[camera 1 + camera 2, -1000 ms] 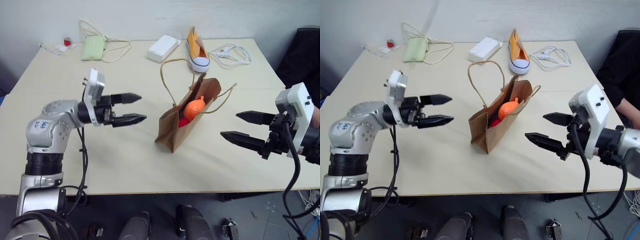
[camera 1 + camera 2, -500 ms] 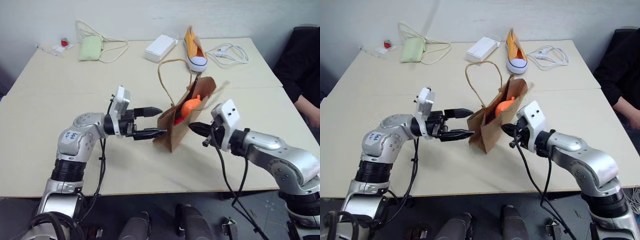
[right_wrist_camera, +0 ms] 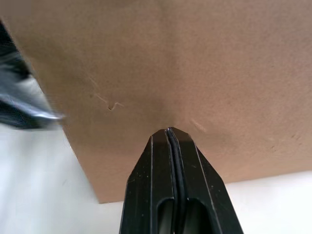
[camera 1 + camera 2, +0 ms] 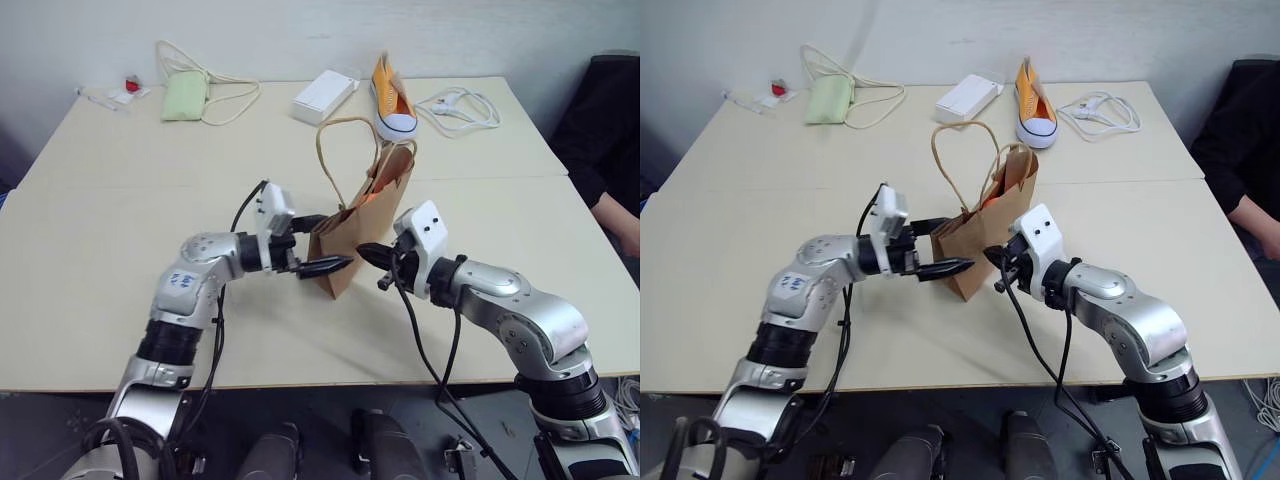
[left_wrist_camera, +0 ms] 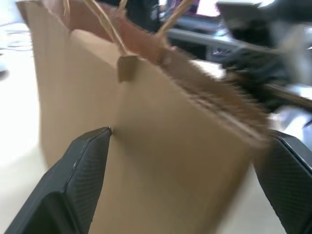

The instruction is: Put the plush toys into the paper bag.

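The brown paper bag [image 4: 352, 232] stands mid-table, its loop handles up. A sliver of the orange plush toy [image 4: 372, 193] shows in its mouth; the red-and-white one is hidden. My left gripper [image 4: 330, 243] is open, one finger on each side of the bag's near-left corner. In the left wrist view the fingers [image 5: 80, 183] flank the bag's wall [image 5: 170, 165]. My right gripper [image 4: 363, 254] is shut and empty, with its tip against the bag's right side [image 3: 195, 73].
At the table's far edge lie an orange sneaker [image 4: 393, 100], a white box [image 4: 325, 95], a pale green pouch [image 4: 185, 97] with cord and a white cable [image 4: 460, 105]. A person in dark clothes [image 4: 610, 140] sits at the right.
Both grippers have closed in on the bag from either side. The right gripper has gone from open to shut. The bag now stands more upright, hiding most of the toys.
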You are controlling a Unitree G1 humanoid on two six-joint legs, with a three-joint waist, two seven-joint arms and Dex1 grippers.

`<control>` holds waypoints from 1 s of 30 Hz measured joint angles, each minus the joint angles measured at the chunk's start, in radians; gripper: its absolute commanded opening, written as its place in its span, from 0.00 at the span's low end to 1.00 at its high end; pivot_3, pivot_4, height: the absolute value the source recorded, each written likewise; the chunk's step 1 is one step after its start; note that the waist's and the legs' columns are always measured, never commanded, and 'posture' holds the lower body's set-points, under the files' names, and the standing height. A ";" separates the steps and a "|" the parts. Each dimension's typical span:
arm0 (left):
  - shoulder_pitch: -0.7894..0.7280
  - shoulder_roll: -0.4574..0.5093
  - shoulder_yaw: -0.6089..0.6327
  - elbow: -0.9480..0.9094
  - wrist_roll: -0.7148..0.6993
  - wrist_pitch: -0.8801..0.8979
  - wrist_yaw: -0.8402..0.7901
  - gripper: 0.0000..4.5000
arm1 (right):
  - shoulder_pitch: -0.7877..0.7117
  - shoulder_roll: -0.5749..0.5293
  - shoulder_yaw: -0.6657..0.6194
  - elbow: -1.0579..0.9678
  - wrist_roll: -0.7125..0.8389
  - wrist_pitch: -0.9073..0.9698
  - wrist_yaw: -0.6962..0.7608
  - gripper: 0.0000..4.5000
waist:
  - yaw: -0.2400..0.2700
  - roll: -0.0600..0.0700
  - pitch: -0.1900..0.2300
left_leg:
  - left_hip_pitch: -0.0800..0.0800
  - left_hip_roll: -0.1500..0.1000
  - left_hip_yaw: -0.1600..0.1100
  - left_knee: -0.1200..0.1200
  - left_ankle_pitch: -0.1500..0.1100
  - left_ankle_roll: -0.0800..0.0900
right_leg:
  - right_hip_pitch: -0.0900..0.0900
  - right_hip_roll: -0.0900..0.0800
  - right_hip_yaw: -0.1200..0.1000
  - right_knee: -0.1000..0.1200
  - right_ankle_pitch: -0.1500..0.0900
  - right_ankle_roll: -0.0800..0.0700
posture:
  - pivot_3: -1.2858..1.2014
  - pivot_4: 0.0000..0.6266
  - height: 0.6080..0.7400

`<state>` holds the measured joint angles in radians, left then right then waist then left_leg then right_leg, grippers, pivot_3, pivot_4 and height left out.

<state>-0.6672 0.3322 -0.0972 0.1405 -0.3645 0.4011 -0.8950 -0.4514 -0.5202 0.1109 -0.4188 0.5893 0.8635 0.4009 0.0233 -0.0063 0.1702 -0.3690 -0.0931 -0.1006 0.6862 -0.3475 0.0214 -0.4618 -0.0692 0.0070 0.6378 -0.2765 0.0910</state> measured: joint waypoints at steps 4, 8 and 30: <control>-0.003 -0.029 -0.004 0.069 0.046 -0.040 0.043 0.67 | 0.001 0.002 -0.001 0.000 -0.013 0.000 0.012 0.00 | -0.002 0.000 0.000 | 0.000 0.000 0.000 0.000 0.000 0.000 | -0.001 0.000 0.000 0.000 0.000 0.000 | 0.52 0.24 1.00; -0.010 -0.040 -0.004 0.105 0.063 -0.066 0.049 0.38 | 0.027 -0.005 -0.008 -0.018 -0.020 -0.004 0.028 0.00 | -0.001 0.000 0.000 | 0.000 0.000 0.000 0.000 0.000 0.000 | 0.000 0.000 0.000 0.000 0.000 0.000 | 0.52 0.24 1.00; -0.365 -0.021 -0.060 0.603 0.053 -0.279 -0.607 0.00 | 0.834 -0.367 -1.118 -0.448 0.537 0.058 0.408 0.67 | 0.026 -0.003 0.002 | 0.014 0.001 0.001 -0.003 -0.002 0.005 | 0.020 0.002 0.000 -0.009 0.001 0.002 | 0.52 0.24 1.00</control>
<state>-1.0323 0.3108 -0.1572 0.7431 -0.3118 0.1222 -1.5020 0.3829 -0.8876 -1.0068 -0.8666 1.1259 0.9212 0.8093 0.0492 -0.0095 0.1719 -0.3546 -0.0919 -0.0999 0.6834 -0.3498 0.0268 -0.4422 -0.0677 0.0067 0.6289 -0.2752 0.0934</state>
